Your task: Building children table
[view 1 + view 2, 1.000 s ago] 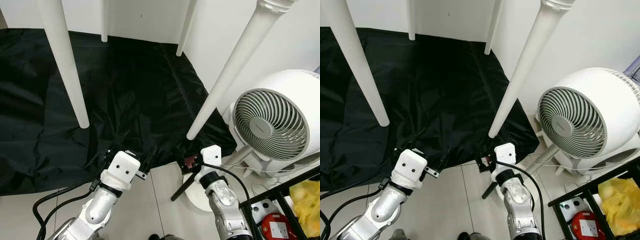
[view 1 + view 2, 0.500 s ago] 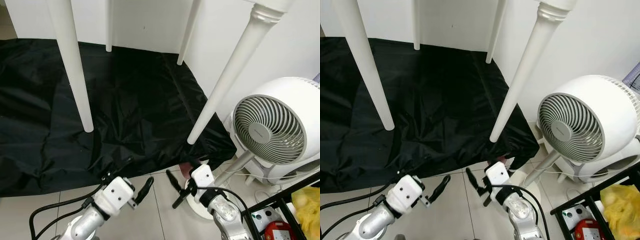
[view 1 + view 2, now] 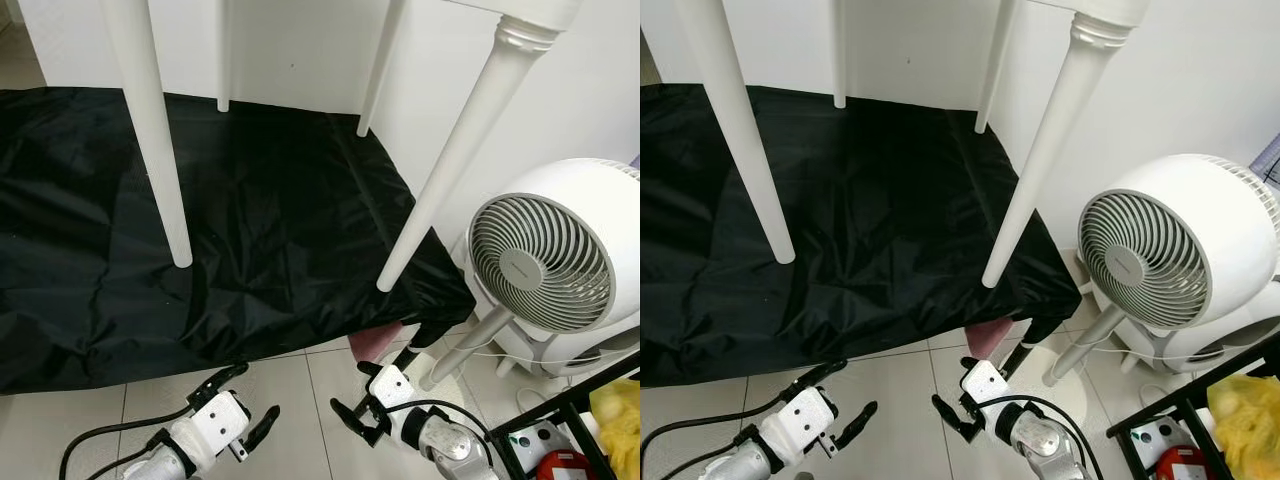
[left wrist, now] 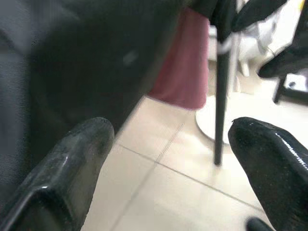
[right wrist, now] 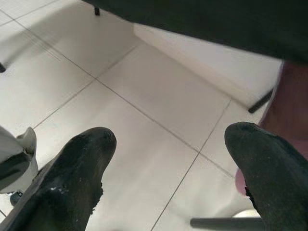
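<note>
The white children's table stands on a black cloth (image 3: 270, 200). Its near left leg (image 3: 160, 150) and near right leg (image 3: 450, 160) rest their tapered ends on the cloth, and two far legs (image 3: 223, 60) stand by the wall. My left gripper (image 3: 245, 405) hovers high over the tiled floor, just in front of the cloth's edge, open and empty. My right gripper (image 3: 352, 400) is beside it, below the near right leg, also open and empty. In the wrist views, the left fingertips (image 4: 72, 154) and right fingertips (image 5: 82, 163) are wide apart.
A white fan (image 3: 545, 260) on a round-based stand is close on the right. A pink thing (image 3: 372, 345) pokes out from under the cloth's corner. A black rack (image 3: 560, 405) with a yellow bag (image 3: 615, 400) is at the bottom right. Pale floor tiles lie under the grippers.
The camera has shifted. Both arms have drawn back from the cloth's edge and now sit lower in view. The right gripper's fingers have spread apart.
</note>
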You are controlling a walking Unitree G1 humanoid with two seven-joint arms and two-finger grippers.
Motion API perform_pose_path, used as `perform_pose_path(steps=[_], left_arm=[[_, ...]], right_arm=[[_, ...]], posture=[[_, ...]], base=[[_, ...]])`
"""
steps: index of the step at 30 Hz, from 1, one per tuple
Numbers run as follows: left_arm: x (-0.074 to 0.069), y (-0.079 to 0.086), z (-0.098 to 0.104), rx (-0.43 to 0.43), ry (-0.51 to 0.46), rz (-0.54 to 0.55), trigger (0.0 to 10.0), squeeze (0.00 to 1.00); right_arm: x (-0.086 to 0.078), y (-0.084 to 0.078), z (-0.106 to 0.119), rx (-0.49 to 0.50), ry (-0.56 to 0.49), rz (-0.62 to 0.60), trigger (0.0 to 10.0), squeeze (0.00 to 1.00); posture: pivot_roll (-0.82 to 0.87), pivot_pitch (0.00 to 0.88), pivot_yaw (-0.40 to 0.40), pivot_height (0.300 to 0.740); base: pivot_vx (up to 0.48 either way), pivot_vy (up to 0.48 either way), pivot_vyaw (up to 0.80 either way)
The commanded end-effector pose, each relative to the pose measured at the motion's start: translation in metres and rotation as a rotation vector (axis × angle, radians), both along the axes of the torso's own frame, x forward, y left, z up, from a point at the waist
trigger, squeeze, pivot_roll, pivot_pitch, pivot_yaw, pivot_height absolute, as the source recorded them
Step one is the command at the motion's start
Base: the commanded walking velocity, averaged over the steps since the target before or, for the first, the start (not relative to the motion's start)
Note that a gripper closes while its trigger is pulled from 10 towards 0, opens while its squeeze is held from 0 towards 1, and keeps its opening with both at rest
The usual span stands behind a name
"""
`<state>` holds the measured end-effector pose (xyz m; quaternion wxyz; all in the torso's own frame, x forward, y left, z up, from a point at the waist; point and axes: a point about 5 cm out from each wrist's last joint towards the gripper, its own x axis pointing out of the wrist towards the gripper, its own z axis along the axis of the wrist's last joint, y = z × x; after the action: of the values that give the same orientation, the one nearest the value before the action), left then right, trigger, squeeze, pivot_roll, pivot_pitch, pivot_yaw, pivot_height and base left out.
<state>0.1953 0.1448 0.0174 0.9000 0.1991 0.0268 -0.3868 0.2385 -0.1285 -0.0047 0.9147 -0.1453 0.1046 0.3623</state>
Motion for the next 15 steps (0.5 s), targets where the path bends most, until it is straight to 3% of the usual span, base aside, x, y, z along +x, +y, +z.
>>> perform_pose_path(steps=[1,5,9,14,15], left_arm=[[-0.003,0.002,-0.011,0.028,0.055,0.007,10.0,0.00],[0.000,0.008,-0.027,0.020,0.156,0.088,10.0,0.00],[0.003,0.009,-0.058,0.084,0.316,0.226,10.0,0.00],[0.003,0.010,-0.067,0.095,0.383,0.285,10.0,0.00],[0.002,0.013,-0.073,0.109,0.441,0.346,10.0,0.00]], right_arm=[[-0.003,-0.010,-0.010,-0.026,0.057,-0.065,10.0,0.00],[-0.005,-0.017,-0.020,-0.030,0.125,-0.145,10.0,0.00],[-0.018,-0.034,-0.042,-0.050,0.275,-0.375,10.0,0.00],[-0.024,-0.038,-0.049,-0.056,0.320,-0.439,10.0,0.00],[-0.032,-0.043,-0.055,-0.079,0.361,-0.488,10.0,0.00]], posture=[[0.12,0.065,-0.129,0.740],[0.11,0.056,-0.122,0.740],[0.09,0.044,-0.114,0.740],[0.08,0.039,-0.109,0.740],[0.06,0.034,-0.100,0.740]], base=[[0.000,0.000,0.00],[0.000,0.000,0.00],[0.000,0.000,0.00],[0.000,0.000,0.00],[0.000,0.000,0.00]])
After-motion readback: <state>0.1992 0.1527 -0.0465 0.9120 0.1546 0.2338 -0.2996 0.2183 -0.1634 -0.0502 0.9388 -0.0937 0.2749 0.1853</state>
